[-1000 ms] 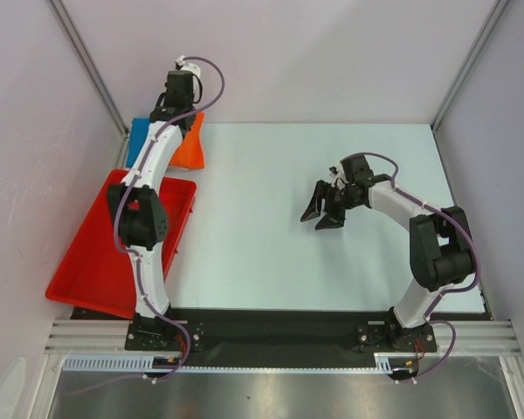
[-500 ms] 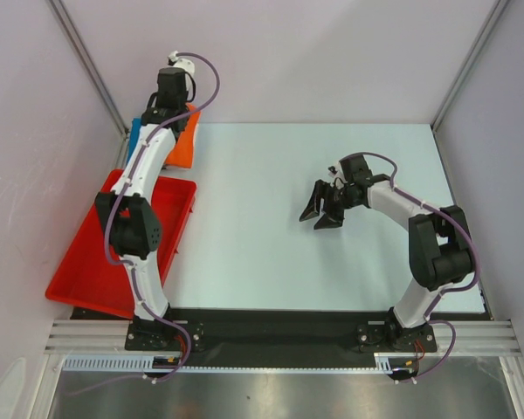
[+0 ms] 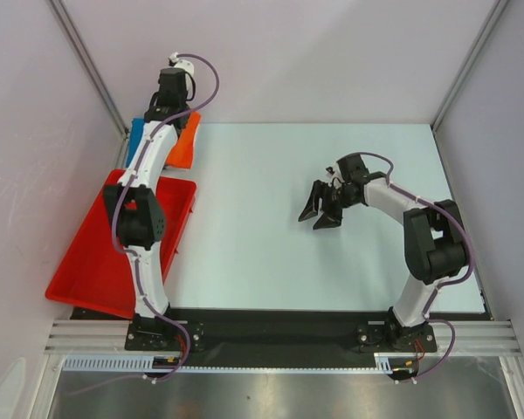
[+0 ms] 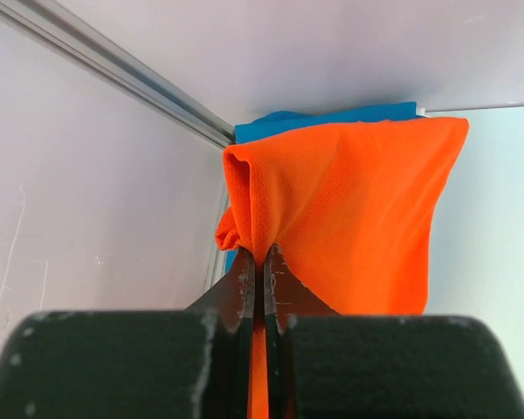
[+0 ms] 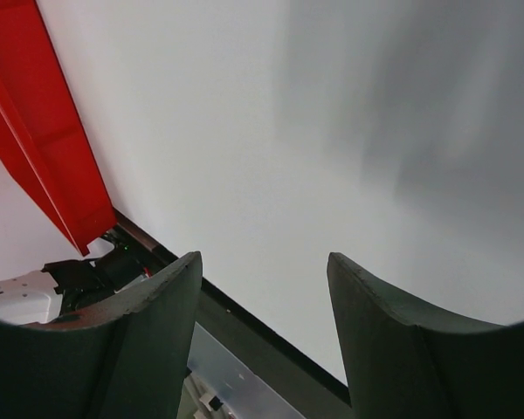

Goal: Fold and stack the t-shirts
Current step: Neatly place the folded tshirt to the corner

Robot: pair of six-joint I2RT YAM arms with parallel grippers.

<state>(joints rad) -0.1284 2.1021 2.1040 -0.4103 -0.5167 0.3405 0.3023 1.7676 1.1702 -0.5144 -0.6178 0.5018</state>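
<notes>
Two t-shirts sit at the far left corner of the counter (image 3: 271, 201), beyond the red tray (image 3: 79, 262) and outside it. The orange t-shirt (image 4: 349, 209) drapes from the left fingers (image 4: 275, 275), which are pinched tight on a fold. The blue t-shirt (image 4: 332, 115) lies behind it by the wall. The right fingers (image 3: 313, 209) hover mid-counter, spread wide and holding nothing.

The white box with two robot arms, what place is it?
Probably a robot test booth in a lab: bare white walls, a left arm and right arm bolted by the table edge, and a red tray, orange t-shirt and blue t-shirt to practise on.
</notes>
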